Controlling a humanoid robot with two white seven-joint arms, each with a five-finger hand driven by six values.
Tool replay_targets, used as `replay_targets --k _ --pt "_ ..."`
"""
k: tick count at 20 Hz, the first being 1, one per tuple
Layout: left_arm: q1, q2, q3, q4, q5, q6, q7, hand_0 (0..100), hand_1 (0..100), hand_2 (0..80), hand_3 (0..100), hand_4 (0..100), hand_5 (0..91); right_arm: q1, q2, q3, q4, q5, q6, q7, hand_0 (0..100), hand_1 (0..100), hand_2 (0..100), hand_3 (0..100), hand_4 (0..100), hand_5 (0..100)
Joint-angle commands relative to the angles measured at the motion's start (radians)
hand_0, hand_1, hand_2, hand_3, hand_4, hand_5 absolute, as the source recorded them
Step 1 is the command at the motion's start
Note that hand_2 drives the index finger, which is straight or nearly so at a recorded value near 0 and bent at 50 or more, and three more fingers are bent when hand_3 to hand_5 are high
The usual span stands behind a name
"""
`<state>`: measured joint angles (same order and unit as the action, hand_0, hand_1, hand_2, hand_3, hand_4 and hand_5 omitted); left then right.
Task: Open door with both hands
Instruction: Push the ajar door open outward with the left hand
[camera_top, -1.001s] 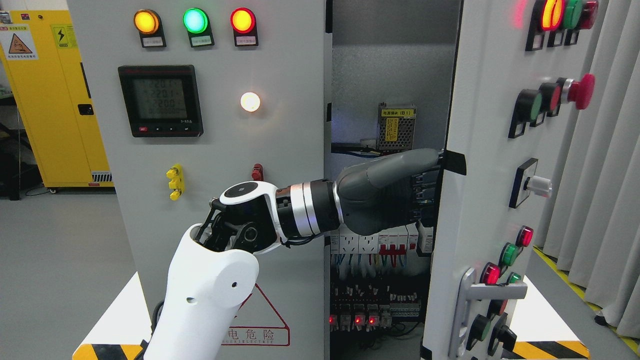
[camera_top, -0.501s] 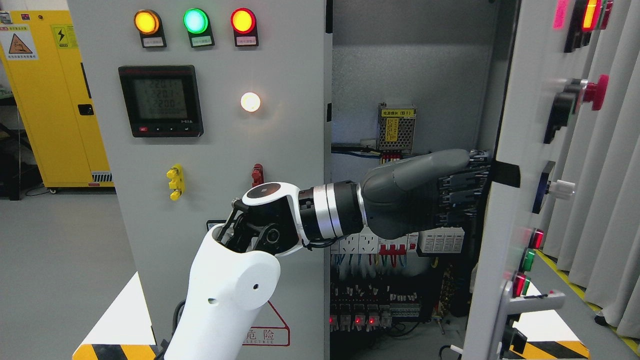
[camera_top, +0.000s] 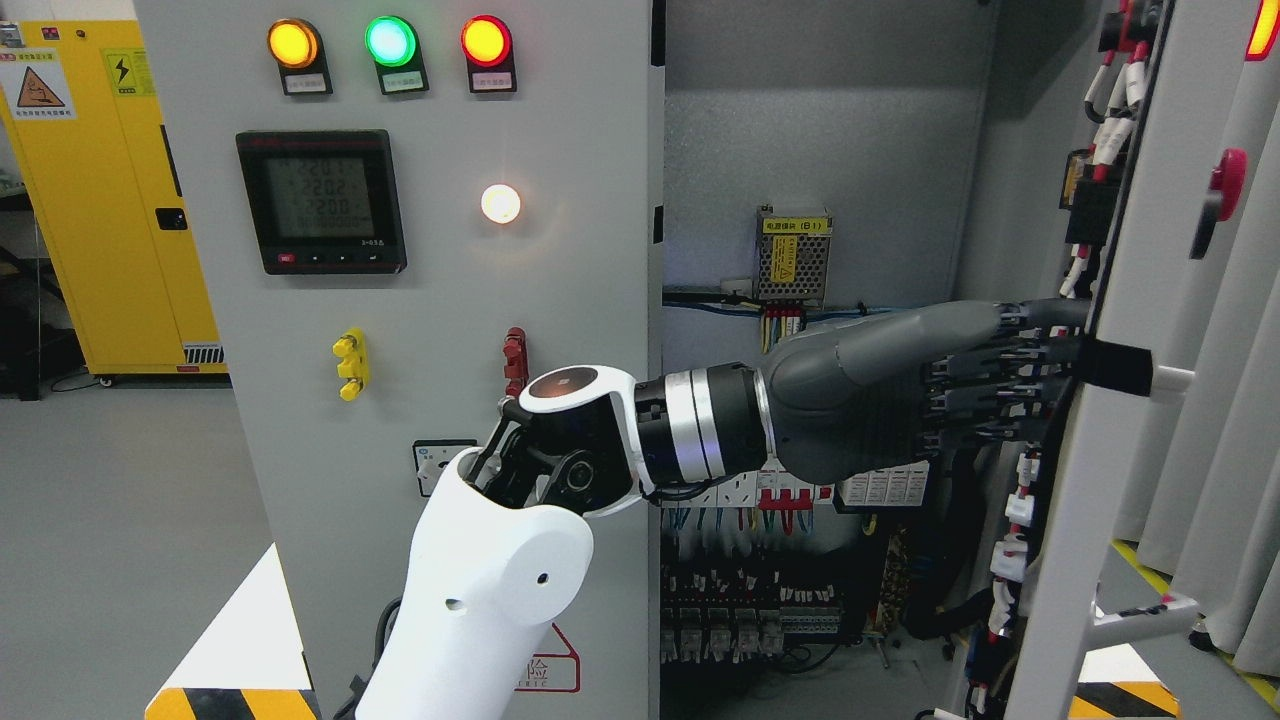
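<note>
the left hand reached toward 3 o'clock, fingers stretched nearly straight against the inner edge of the door, seemingly pushing rather than gripping anything. the door stood swung wide at 3 o'clock, nearly edge-on. the fingers might snag the wiring on its back, being so close.

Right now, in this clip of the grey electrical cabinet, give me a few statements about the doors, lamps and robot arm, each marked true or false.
1. The grey right-hand cabinet door is swung wide open, showing the wiring on its inner face. True.
2. The left hand, dark grey, reaches across to that door's inner side. True.
3. The grey left-hand cabinet door with the black digital meter is also open. False: it stands closed.
4. The three round lamps at the top of the left door are all red. False: they are amber, green and red.
5. The right hand grips the door handle. False: no right arm is in view.
</note>
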<state>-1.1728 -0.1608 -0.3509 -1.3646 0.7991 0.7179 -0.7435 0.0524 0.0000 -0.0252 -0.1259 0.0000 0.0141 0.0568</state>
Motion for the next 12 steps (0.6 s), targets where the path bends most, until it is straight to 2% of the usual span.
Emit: replay_targets --k 1,4,6,9,12 --pt "-0.018 -0.017 -0.055 -0.011 0.031 -0.003 0.001 12 56 0.0 0 0 0.0 -0.002 -0.002 -0.010 0.000 0.014 0.000 0.000 0 50 4 0 0 0" --pt "-0.041 -0.019 -0.088 -0.008 0.083 -0.005 0.009 12 56 0.0 0 0 0.0 -0.002 -0.006 -0.009 0.000 0.014 0.000 0.000 0 50 4 0 0 0" --pt "-0.048 -0.020 -0.111 -0.005 0.092 -0.008 0.033 12 56 0.0 0 0 0.0 -0.002 -0.009 -0.009 0.000 0.014 0.000 0.000 0 50 4 0 0 0" --pt "-0.065 -0.020 -0.164 -0.002 0.153 -0.021 0.044 12 56 0.0 0 0 0.0 -0.002 -0.009 -0.009 0.000 0.014 0.000 0.000 0 50 4 0 0 0" --pt "-0.076 -0.020 -0.241 -0.001 0.160 -0.079 0.061 12 56 0.0 0 0 0.0 -0.002 -0.009 -0.009 0.000 0.014 0.000 0.000 0 50 4 0 0 0"
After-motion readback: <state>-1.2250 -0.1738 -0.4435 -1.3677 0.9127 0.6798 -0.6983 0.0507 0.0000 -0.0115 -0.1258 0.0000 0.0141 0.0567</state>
